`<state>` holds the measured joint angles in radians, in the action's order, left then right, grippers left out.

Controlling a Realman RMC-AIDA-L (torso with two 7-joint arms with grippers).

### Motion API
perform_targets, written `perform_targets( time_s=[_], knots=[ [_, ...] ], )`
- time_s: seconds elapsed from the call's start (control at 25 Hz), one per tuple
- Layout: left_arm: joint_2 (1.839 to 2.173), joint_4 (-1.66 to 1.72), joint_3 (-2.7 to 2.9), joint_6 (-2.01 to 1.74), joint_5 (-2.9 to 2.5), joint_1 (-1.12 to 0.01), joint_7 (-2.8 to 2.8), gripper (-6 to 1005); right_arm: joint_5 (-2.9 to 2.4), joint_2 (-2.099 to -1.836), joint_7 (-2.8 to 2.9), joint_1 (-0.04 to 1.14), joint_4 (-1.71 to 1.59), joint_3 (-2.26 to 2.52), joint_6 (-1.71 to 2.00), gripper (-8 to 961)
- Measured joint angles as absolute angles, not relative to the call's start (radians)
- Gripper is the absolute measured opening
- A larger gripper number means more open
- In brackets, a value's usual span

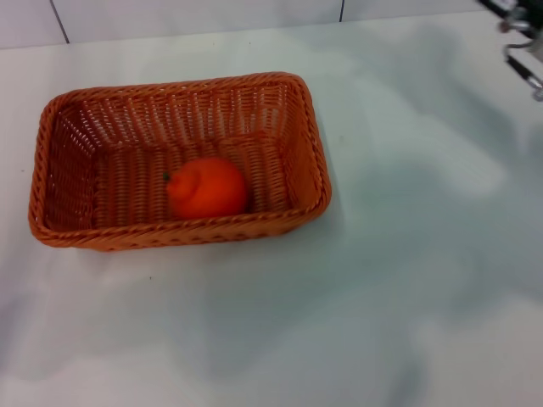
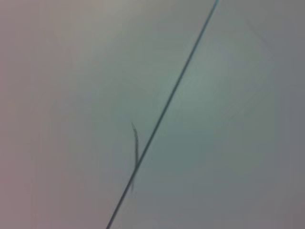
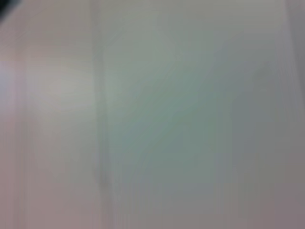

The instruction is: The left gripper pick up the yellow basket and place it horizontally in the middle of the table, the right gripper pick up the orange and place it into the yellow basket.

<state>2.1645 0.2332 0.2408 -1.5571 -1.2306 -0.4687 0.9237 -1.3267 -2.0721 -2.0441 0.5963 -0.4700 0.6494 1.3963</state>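
The basket [image 1: 310, 140], orange woven wicker with a braided rim, lies lengthwise across the left-middle of the white table [image 1: 407, 254] in the head view. The orange [image 1: 207, 188] rests inside it, against the near wall, right of the basket's middle, with its dark stem pointing left. Part of my right gripper [image 1: 522, 42] shows at the far right top corner, well away from the basket and holding nothing that I can see. My left gripper is out of view. Neither wrist view shows the basket or the orange.
The table's far edge meets a pale wall with dark seams [image 1: 59, 21]. The left wrist view shows a plain pale surface crossed by a thin dark line [image 2: 167, 105]. The right wrist view shows only a blurred pale surface.
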Motion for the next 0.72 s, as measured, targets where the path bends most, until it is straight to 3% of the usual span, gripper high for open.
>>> perform_targets(
  time_s=[0.72],
  knots=[
    [2.164,0.167,0.233,-1.647,-1.227,-0.400,0.758,702,-0.933,-2.094,-2.526,0.551,-0.089,0.467,1.392,946]
  ],
)
